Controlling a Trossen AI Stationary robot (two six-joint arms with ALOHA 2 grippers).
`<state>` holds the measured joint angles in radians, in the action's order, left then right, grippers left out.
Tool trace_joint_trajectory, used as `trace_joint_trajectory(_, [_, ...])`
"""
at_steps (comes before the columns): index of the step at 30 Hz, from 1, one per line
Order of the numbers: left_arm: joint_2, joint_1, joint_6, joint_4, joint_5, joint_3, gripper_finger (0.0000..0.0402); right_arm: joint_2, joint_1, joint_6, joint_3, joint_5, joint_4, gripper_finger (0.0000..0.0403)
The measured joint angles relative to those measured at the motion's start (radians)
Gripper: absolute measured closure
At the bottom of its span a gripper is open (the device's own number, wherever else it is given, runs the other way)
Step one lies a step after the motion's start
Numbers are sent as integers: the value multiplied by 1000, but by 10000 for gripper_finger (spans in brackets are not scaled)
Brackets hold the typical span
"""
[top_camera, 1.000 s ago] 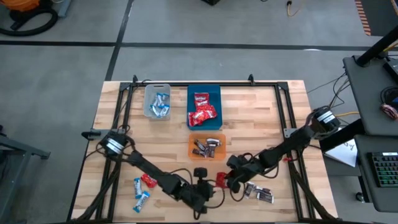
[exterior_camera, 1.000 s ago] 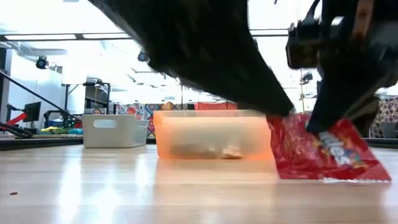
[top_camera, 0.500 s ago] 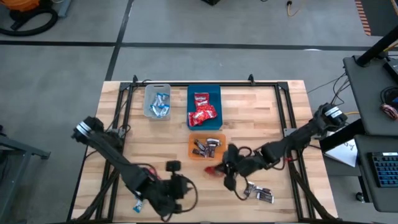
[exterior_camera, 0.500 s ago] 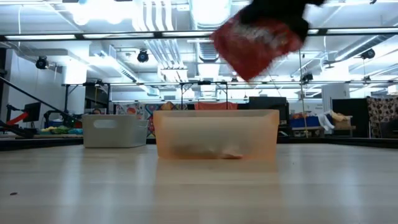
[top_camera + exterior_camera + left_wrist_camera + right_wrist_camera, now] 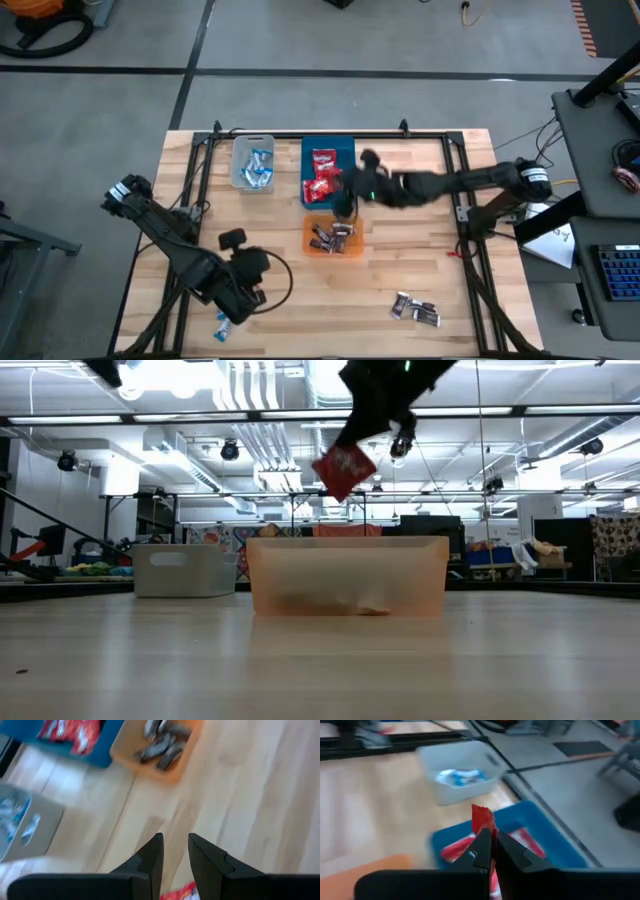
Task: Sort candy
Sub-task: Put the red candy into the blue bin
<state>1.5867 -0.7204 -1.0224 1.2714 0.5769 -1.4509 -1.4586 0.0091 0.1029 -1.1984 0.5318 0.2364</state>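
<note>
A red-wrapped candy (image 5: 345, 468) hangs in the air with my right gripper (image 5: 345, 200) shut on it, over the place where the blue bin (image 5: 328, 150) meets the orange bin (image 5: 333, 250). The blue bin holds red candies, the orange bin holds dark ones, and the clear bin (image 5: 253, 163) holds blue-and-white ones. My left gripper (image 5: 175, 845) hovers over the near left of the table. Its fingers stand a little apart with nothing between them. A red candy (image 5: 182, 891) lies on the wood just below it. My right gripper pinches one end of the red wrapper (image 5: 483, 831) between its two fingertips (image 5: 481, 849). The rest of the wrapper sticks out past them. The fingers reach in from the table's right, slanting down. The candy is lifted clear and tilted, high above the orange bin's rim (image 5: 345, 542).
Loose dark candies (image 5: 415, 310) lie near the table's front right. A blue-and-white candy (image 5: 225, 322) lies at the near left beside my left arm. A black frame (image 5: 460, 170) runs along the table's sides and far edge.
My right gripper has risen from the near part of the table and swung toward the far edge, turning as it went. The red candy went with it, from touching the wood to hanging clear over the bins. My left gripper has drawn back toward the table's left and risen.
</note>
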Motion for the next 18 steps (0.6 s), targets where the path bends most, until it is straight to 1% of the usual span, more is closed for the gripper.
trace_joint_trajectory(2, [0,0,-15,44,-31,0,327,0,-85,-38,17,-74,-24,394])
trace_joint_trajectory(5, [3,0,-11,67,-80,1,327,-1,-200,-57,65,-249,-99,394])
trace_joint_trajectory(7, [8,-1,-29,68,-141,4,327,-12,-257,-52,108,-361,-177,394])
trace_joint_trajectory(9, [11,-2,-74,69,-200,5,327,-22,-299,-28,148,-437,-219,394])
trace_joint_trajectory(11, [16,-7,-127,68,-247,5,327,-37,-320,-3,177,-454,-250,394])
trace_joint_trajectory(14, [27,-20,-195,68,-311,6,327,-47,-332,-23,203,-453,-256,394])
trace_joint_trajectory(18, [36,-43,-253,68,-349,6,327,-54,-330,-61,220,-454,-255,392])
